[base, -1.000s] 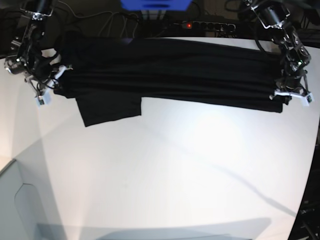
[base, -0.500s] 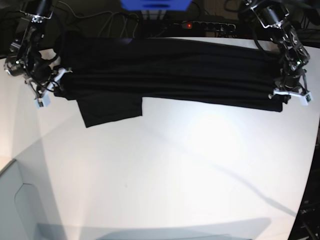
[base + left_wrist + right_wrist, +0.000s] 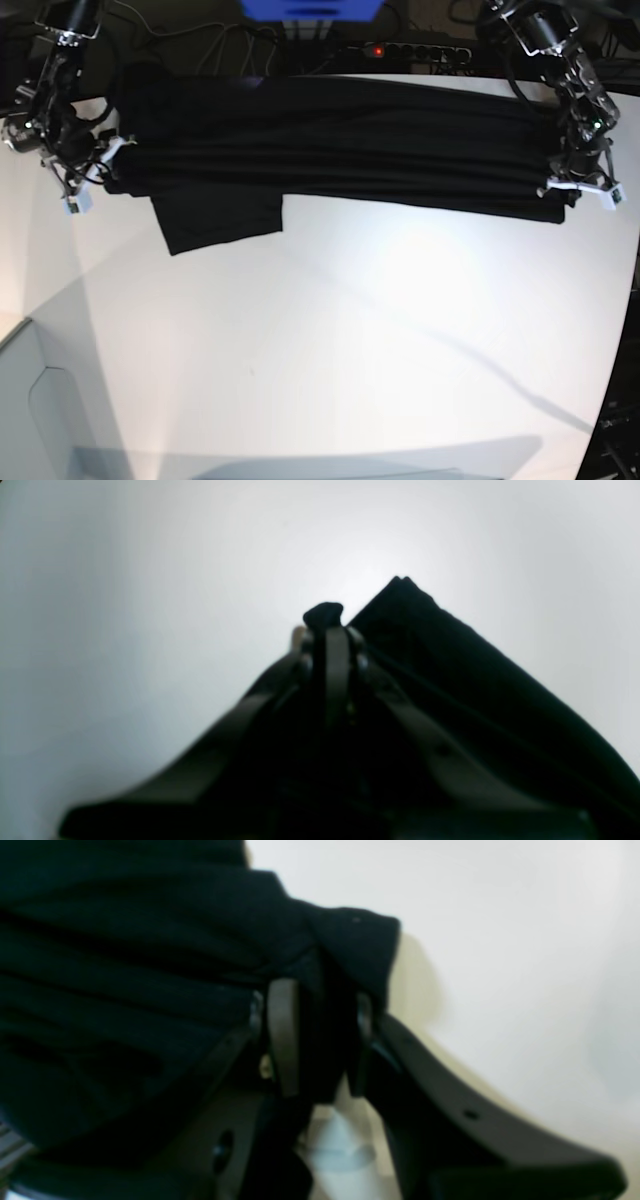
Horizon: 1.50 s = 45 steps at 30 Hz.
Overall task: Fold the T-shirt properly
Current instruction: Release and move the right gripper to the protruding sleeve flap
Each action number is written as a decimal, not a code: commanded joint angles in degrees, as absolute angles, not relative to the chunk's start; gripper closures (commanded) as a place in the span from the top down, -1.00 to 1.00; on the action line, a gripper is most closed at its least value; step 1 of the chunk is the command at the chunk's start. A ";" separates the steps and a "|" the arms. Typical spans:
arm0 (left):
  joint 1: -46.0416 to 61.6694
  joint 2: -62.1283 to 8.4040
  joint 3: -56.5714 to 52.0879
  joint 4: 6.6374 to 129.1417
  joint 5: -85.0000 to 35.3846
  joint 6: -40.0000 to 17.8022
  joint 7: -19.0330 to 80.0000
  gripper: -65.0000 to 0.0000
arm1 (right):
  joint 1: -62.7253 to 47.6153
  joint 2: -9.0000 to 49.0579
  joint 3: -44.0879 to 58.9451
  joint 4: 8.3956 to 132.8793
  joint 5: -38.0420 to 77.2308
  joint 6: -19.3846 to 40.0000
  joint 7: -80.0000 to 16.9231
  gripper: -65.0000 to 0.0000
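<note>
The black T-shirt (image 3: 340, 140) lies as a long band across the far side of the white table (image 3: 380, 330), with one sleeve (image 3: 220, 215) spread toward the front at its left end. At that left end my right gripper (image 3: 92, 175) stands open. In the right wrist view its fingers (image 3: 282, 1040) are apart, with a fold of the T-shirt (image 3: 150, 965) loose over and between them. At the band's other end my left gripper (image 3: 580, 190) is shut on the T-shirt (image 3: 475, 695). A tuft of cloth pokes out past the left gripper (image 3: 327, 630).
A power strip (image 3: 410, 50) with a red light, cables and a blue object (image 3: 310, 8) sit behind the table's far edge. A grey panel (image 3: 40, 400) stands at the front left. The table's right edge (image 3: 625, 330) runs close to the left arm.
My right gripper has opened and drawn a little to the left, away from the T-shirt's end. The left gripper and the cloth stay where they were.
</note>
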State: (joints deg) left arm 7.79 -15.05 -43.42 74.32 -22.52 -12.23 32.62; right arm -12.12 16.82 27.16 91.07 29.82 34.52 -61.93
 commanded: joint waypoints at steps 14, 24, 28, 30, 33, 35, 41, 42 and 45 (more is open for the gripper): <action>7.52 -16.31 -44.00 75.12 -22.29 -11.47 30.73 -1.00 | -10.59 19.47 30.90 91.82 28.09 34.07 -62.11 -0.53; 7.52 -16.31 -44.00 75.12 -22.29 -11.47 30.73 -1.00 | -10.95 19.47 30.90 91.91 28.09 34.07 -62.11 -0.53; 7.52 -16.31 -44.00 75.12 -22.29 -11.47 30.73 -1.00 | -11.03 19.47 30.90 91.91 28.09 34.07 -62.11 -0.53; 7.52 -16.31 -44.00 75.12 -22.29 -11.47 30.73 -1.00 | -11.12 19.47 30.90 92.62 28.09 34.07 -62.11 -0.52; 7.52 -16.31 -44.00 75.12 -22.29 -11.47 30.73 -1.00 | -11.21 19.47 30.99 94.64 28.09 34.07 -62.20 -0.52; 7.52 -16.31 -44.00 75.12 -22.29 -11.47 30.73 -1.00 | -11.30 19.47 31.16 95.78 28.09 34.07 -63.25 -0.52; 7.52 -16.31 -44.00 75.12 -22.29 -11.47 30.73 -1.00 | -10.59 19.38 35.65 98.68 28.09 34.07 -67.38 -0.52; 7.52 -16.31 -44.00 75.12 -22.29 -11.47 30.73 -1.00 | -10.51 19.38 36.00 99.38 28.09 34.07 -67.47 -0.52; 7.52 -16.31 -44.00 75.12 -22.29 -11.47 30.73 -1.00 | -10.51 19.38 36.35 100.79 28.09 34.07 -67.47 -0.52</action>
State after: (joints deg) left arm 7.77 -15.20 -43.75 74.28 -22.04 -11.57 31.90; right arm -10.85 18.28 35.97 99.83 27.51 34.54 -67.94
